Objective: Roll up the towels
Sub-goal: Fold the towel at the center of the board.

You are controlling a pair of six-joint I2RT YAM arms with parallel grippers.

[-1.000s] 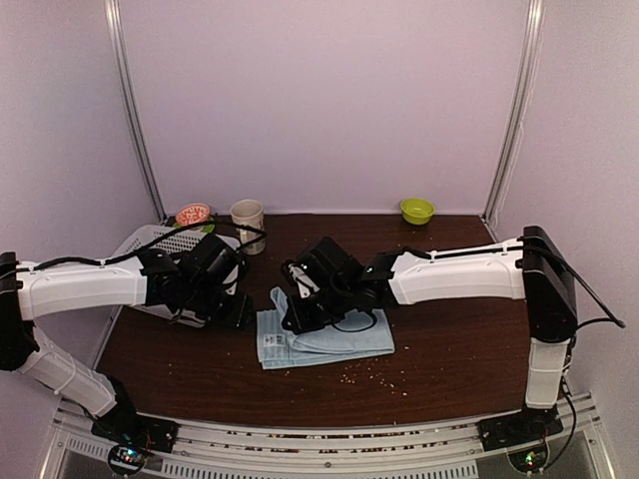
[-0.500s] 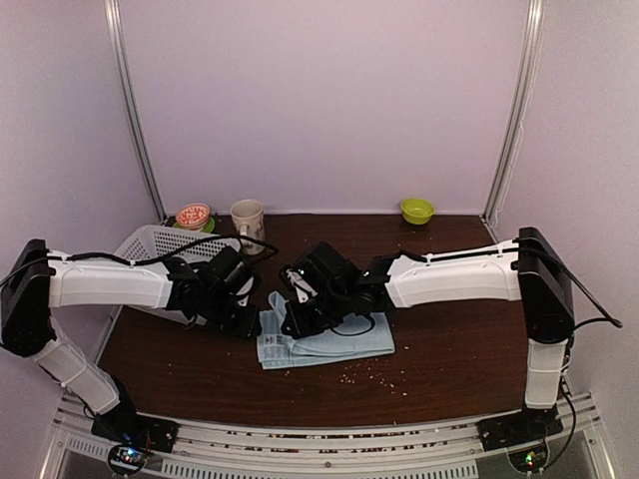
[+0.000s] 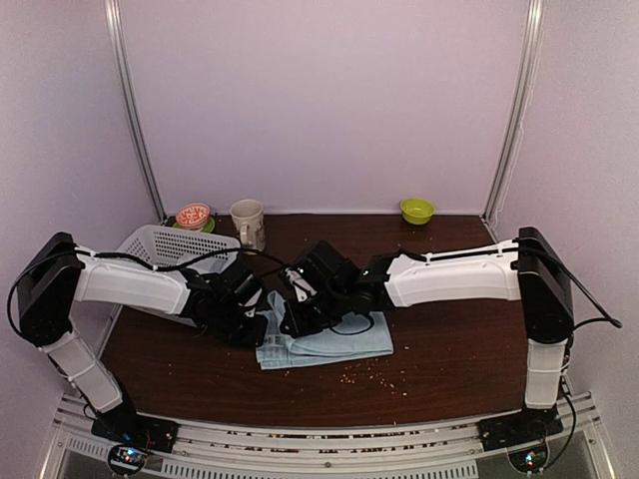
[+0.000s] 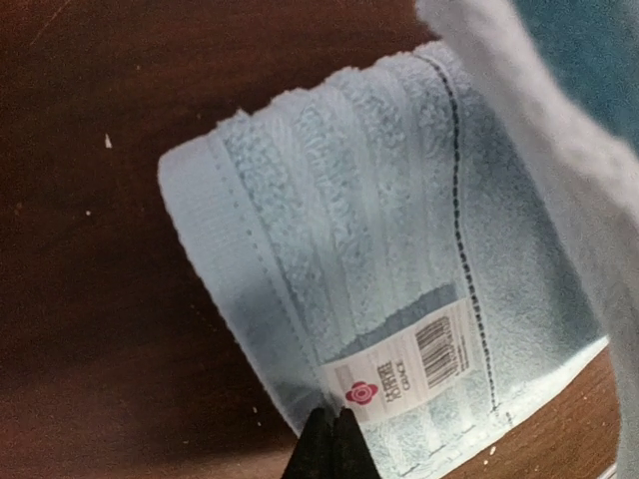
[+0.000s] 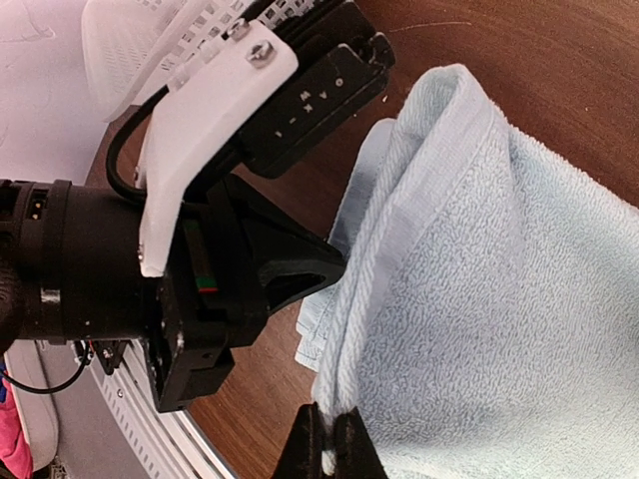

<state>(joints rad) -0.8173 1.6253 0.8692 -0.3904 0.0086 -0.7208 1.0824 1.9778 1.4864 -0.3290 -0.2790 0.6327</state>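
Note:
A light blue towel (image 3: pixel 329 342) lies folded on the brown table, mid front. My right gripper (image 3: pixel 296 315) is shut on the towel's thick hemmed edge (image 5: pixel 399 200) and holds that fold lifted above the lower layers. My left gripper (image 3: pixel 256 326) is shut, its tips (image 4: pixel 334 446) resting at the towel's left edge beside a white label (image 4: pixel 407 361) with a barcode. No cloth shows between its fingers. It shows in the right wrist view (image 5: pixel 329 267), close to the lifted fold. No mint green panda towel is in view.
A white mesh basket (image 3: pixel 168 245) stands at the left behind my left arm. A cream mug (image 3: pixel 248 220), an orange bowl (image 3: pixel 193 214) and a green bowl (image 3: pixel 416 210) stand along the back wall. Crumbs (image 3: pixel 375 373) lie in front of the towel.
My left arm has come down and shut its gripper at the towel's left edge. My right gripper has stayed holding the fold.

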